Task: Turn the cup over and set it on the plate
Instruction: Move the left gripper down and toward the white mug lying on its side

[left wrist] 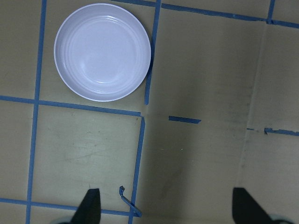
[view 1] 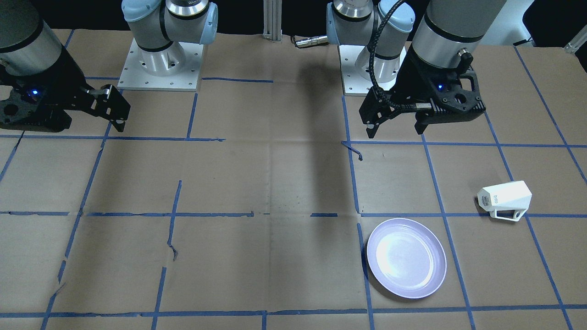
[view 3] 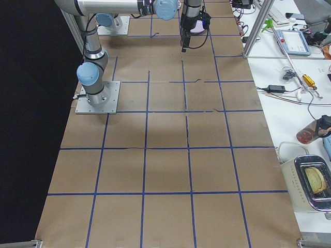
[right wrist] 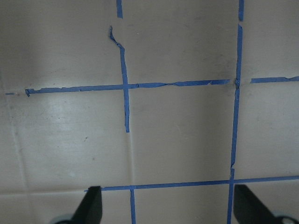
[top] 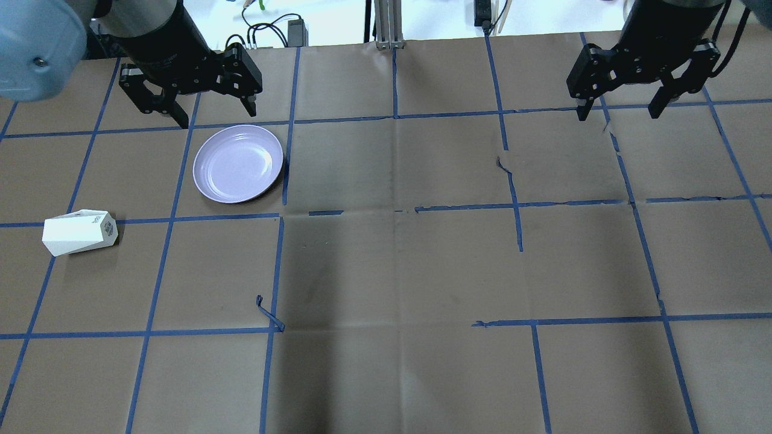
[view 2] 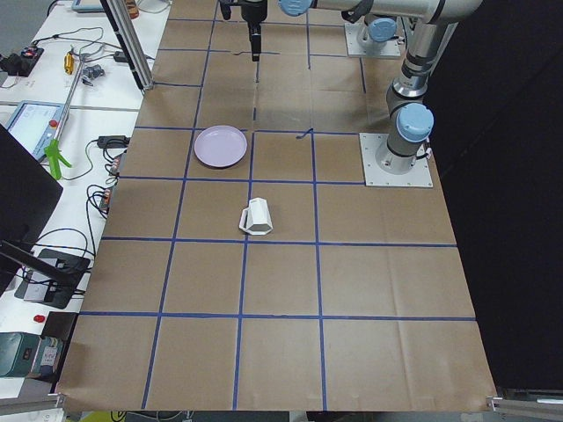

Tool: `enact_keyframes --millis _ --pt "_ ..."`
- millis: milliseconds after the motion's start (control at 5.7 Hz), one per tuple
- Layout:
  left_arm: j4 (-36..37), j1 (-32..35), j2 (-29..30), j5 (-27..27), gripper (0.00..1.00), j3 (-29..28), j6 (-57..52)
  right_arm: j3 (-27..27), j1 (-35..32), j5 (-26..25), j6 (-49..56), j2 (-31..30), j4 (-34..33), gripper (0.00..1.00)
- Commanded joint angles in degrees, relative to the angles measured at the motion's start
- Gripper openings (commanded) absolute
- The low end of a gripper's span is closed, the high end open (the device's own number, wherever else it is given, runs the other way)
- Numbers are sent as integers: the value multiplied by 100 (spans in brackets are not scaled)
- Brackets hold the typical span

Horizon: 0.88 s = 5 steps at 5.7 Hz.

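Your cup lies on its side, well apart from the plate — handle seemingly turned away from the robot. You'll see the left gripper and right gripper both hang spread wide, empty.

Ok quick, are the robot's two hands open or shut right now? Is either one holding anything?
Left hand: open, holding nothing.
Right hand: open, holding nothing.
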<state>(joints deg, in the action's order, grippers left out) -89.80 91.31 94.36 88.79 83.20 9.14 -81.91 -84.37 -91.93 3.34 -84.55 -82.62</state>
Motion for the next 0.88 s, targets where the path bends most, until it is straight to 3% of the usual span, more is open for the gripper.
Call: enact_keyframes --millis 0,526,702 --pt "-3 0 -83 68 99 4 9 0 0 0 0 0 0 100" --pt "-29 -122 -154 77 99 21 0 0 0 9 0 0 0 100" --pt "-116 -610 -146 95 99 12 -61 0 0 0 0 0 0 100"
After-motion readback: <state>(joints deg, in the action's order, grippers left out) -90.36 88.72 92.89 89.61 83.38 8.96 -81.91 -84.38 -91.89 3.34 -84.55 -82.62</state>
